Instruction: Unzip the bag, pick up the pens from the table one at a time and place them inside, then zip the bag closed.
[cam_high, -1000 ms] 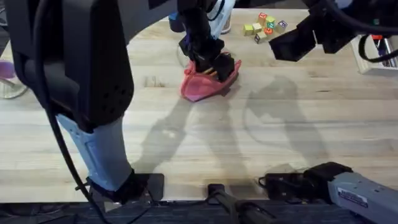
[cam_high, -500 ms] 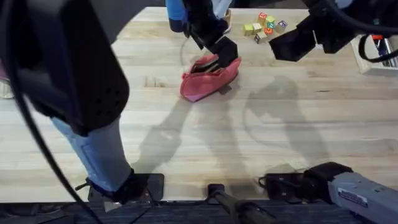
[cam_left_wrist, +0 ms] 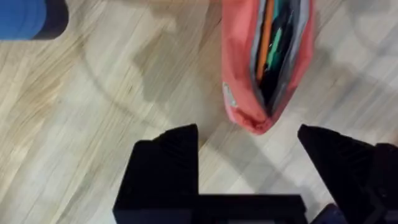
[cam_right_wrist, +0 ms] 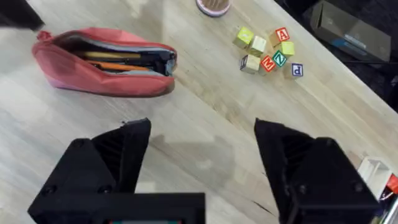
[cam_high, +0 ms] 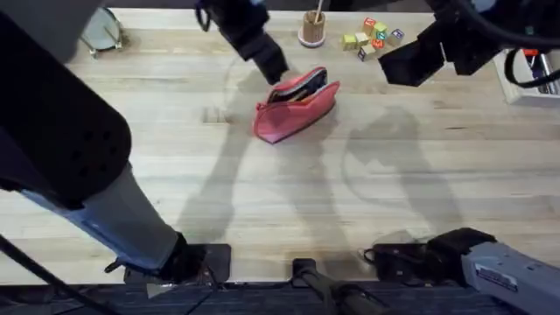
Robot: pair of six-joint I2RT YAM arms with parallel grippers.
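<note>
The left gripper (cam_left_wrist: 249, 140) had lifted off the bag (cam_high: 296, 107), jaws released like the right gripper's (cam_right_wrist: 202, 143); both pens (cam_right_wrist: 115, 60) lay inside, zipping remained.

You have open worktop (cam_high: 367, 201) all round the pouch (cam_high: 296, 112); the left pincer (cam_high: 273, 68) crowds its far-left end, while the blocks (cam_high: 374, 38) and cup (cam_high: 311, 30) sit well beyond.

1. My left arm (cam_high: 96, 188): bulky black upper housing, pale grey lower link, black cable alongside.
2. My right arm (cam_high: 490, 262): grey link with a printed label, black joints.
3. Both grippers: blocky black fingers (cam_left_wrist: 165, 165).
</note>
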